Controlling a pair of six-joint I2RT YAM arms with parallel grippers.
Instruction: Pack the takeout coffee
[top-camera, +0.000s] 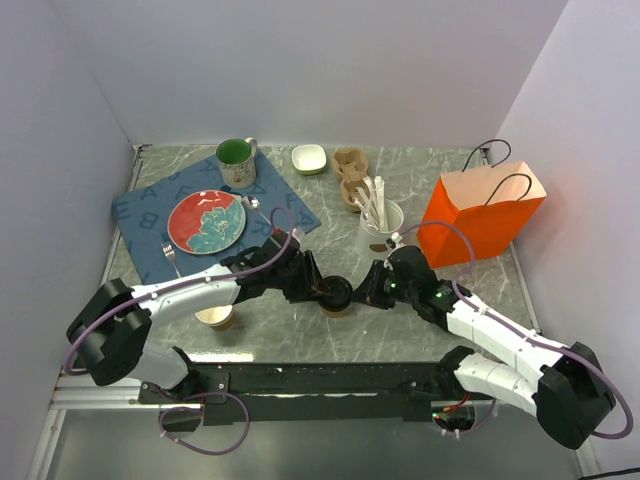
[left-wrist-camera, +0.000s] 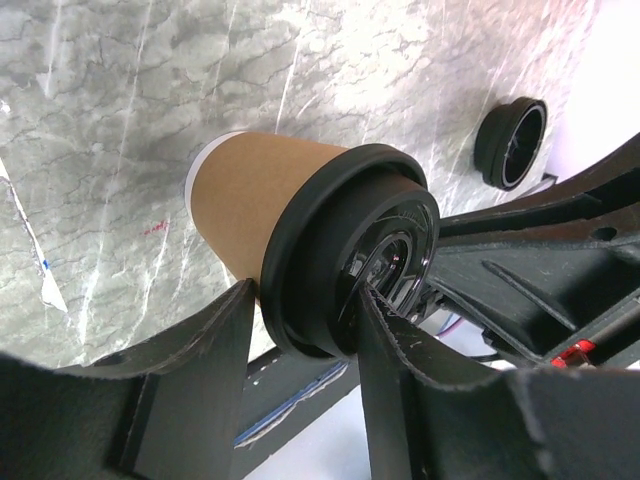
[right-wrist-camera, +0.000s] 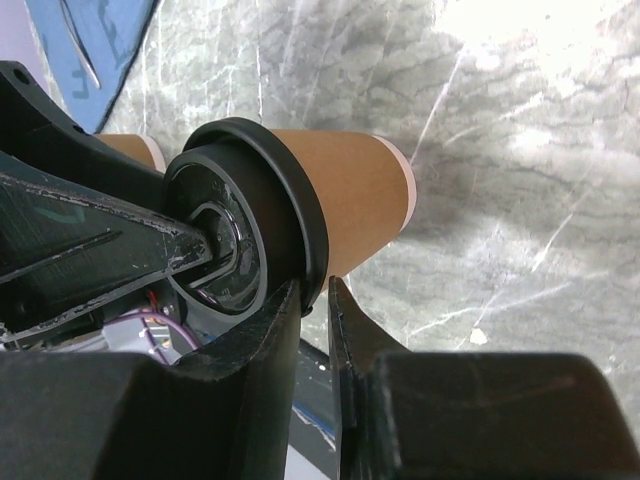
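Takeout coffee (top-camera: 337, 294) in grasp of left gripper (left-wrist-camera: 305, 297) and right gripper (right-wrist-camera: 313, 291); tan cup (top-camera: 215, 318) nearby.

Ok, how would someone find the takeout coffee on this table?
Look at the marble table, near its front edge, where the left gripper and right gripper meet. The takeout coffee stands between them: a small brown cup with a black lid, unlike the lidless cup under the left arm.

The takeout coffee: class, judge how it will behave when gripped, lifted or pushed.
The takeout coffee has a paper wall that would probably dent under a hard squeeze. Its glossy black lid looks slippery and might pop off if lifted alone. Narrower at the base, it could tip if pushed high.
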